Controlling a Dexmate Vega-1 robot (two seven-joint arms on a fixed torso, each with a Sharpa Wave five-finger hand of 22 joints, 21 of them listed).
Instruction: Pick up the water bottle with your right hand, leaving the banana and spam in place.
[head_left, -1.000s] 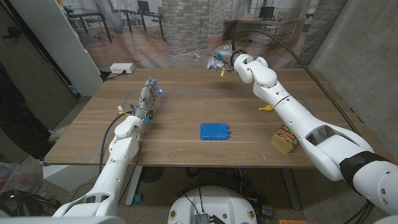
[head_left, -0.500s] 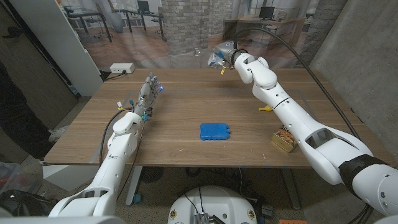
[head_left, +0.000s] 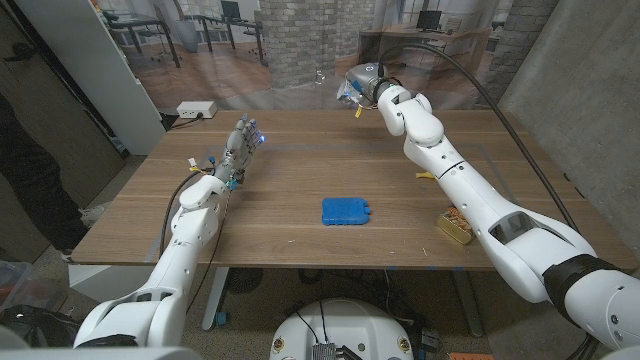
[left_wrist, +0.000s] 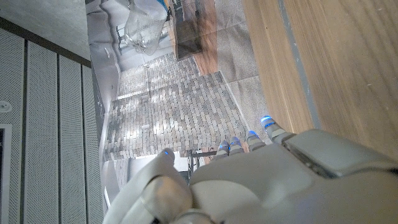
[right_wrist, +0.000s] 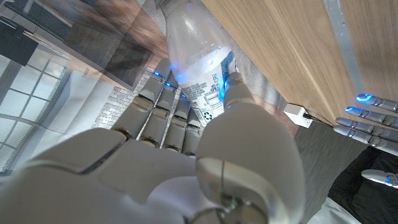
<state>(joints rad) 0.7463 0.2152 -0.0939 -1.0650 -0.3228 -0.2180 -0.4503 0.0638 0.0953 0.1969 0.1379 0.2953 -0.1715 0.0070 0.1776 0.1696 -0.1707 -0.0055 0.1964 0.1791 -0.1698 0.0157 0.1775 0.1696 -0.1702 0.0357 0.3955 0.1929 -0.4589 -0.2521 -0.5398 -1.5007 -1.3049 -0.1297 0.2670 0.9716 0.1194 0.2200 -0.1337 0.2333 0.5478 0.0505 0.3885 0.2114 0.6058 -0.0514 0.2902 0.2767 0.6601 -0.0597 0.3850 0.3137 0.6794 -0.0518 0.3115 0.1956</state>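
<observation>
My right hand grips the clear water bottle and holds it in the air over the table's far edge. The right wrist view shows fingers and thumb wrapped around the bottle, over its blue-and-white label. The yellow banana lies on the table, partly hidden behind my right forearm. Near the front right edge sits the spam can, also partly covered by that arm. My left hand stays at the table's left side, fingers stretched out and holding nothing; its back fills the foreground of the left wrist view.
A blue ice pack lies in the middle of the wooden table. A white box with a cable sits at the far left corner. A person's dark clothing stands at the left edge.
My right hand has lifted the bottle a little higher and farther back. My left hand has shifted only slightly.
</observation>
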